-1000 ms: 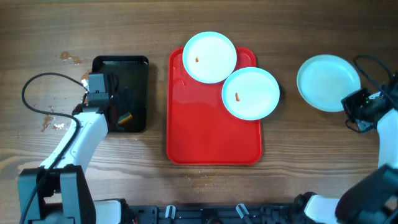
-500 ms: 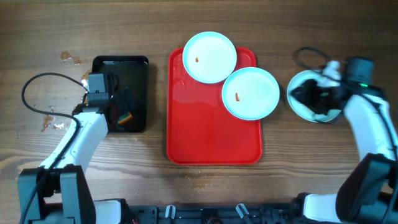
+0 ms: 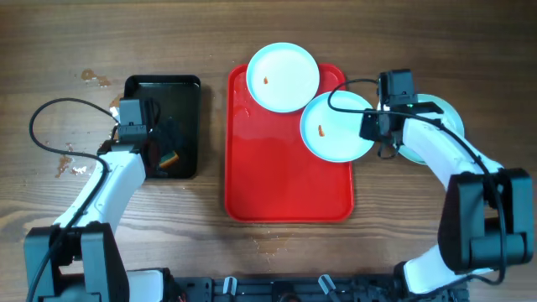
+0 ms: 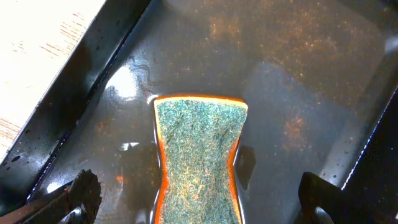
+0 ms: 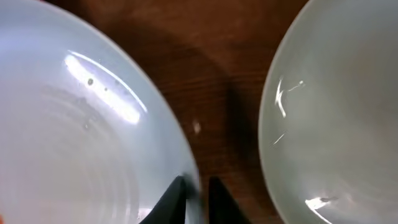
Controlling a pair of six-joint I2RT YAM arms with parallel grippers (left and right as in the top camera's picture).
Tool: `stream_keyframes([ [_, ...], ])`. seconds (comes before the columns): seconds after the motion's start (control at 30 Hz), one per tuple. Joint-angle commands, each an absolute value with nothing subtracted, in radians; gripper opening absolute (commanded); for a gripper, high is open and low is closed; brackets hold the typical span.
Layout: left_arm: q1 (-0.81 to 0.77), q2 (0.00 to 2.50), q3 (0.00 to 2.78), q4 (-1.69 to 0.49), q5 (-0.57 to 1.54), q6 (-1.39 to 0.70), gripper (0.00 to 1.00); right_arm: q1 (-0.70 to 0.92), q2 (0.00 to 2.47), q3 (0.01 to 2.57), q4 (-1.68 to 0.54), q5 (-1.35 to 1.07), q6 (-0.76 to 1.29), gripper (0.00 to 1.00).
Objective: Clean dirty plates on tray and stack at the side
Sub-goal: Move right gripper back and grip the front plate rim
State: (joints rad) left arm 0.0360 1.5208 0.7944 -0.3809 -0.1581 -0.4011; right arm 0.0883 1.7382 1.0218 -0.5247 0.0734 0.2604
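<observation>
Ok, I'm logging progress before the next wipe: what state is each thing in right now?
Upper plate: on red tray, smeared, overhanging its top edge.
Lower plate: on tray, smeared, rim pinched by right gripper.
Side plate: on table, no smear visible.
Sponge: lying wet in black tray, untouched.
Left gripper: open above sponge.
Right gripper: shut on lower plate.

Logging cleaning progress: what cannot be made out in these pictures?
Side plate: right arm covers most overhead; right wrist view crops it; smear unknowable.
Right gripper: same view's bottom edge cuts the jaws; grip on lower tray plate unsure.
Sponge: left wrist view, lower end cut off.
</observation>
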Motion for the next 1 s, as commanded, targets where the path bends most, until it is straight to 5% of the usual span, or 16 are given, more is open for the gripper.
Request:
stream_keyframes([
  [0.0,0.042,1.526,0.785,-0.379,-0.154,-0.396,1.00,0.085,1.729,1.023,-0.595,0.032,0.269,0.04],
  [0.2,0.042,1.526,0.785,-0.379,-0.154,-0.396,1.00,0.102,1.534,1.023,-0.785,-0.068,0.307,0.04],
  [0.47,0.042,1.526,0.785,-0.379,-0.153,-0.396,1.00,0.307,1.580,1.019,-0.850,-0.131,0.496,0.04],
  [0.63,0.042,1.526,0.785,-0.379,-0.154,-0.396,1.00,0.339,1.580,1.019,-0.850,-0.128,0.605,0.37],
  [0.8,0.042,1.526,0.785,-0.379,-0.154,-0.396,1.00,0.339,1.542,1.037,-0.771,-0.154,0.288,0.28],
  [0.97,0.042,1.526,0.785,-0.379,-0.154,-0.396,1.00,0.339,1.315,1.037,-0.695,-0.235,0.160,0.34],
])
